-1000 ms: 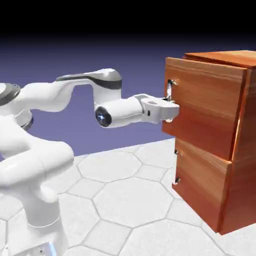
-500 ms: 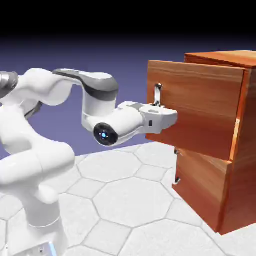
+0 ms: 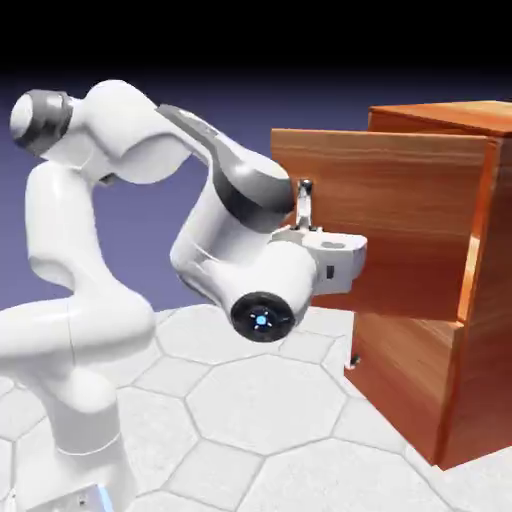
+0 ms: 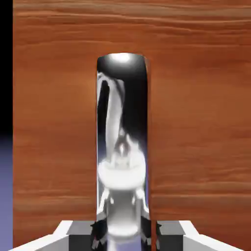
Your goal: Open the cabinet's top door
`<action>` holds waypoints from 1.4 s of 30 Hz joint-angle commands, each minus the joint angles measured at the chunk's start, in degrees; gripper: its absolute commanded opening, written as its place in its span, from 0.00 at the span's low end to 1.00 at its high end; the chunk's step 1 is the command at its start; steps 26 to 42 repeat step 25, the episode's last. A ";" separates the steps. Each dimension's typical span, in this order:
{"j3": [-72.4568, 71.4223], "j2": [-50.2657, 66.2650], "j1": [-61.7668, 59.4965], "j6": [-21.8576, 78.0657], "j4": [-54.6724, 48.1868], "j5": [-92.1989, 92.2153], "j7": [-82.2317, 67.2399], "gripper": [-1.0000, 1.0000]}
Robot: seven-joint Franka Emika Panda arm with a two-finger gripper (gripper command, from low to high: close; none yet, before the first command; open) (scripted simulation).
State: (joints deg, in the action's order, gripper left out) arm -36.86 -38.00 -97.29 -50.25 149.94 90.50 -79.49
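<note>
Door (image 3: pixel 400 220) stands ajar, its upright handle (image 4: pixel 122 122) pinched in the pincer (image 4: pixel 123 240); the hinge edge lies beyond, toward the exterior view's right.

Cabinet (image 3: pixel 490 300) (door (image 3: pixel 400 220) ajar) right of arm (image 3: pixel 240 200).

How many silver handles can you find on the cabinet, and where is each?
2: one handle on the top door, between the gripper's fingertips; one low on the lower door, partly hidden.
</note>
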 commanded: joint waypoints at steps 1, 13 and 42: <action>-0.35 2.08 -0.90 0.53 -1.57 -2.04 -1.14 0.00; -5.35 27.00 -6.18 2.17 -21.35 -23.37 -7.92 0.00; -7.78 46.45 -3.64 2.75 -37.86 -36.30 -4.99 1.00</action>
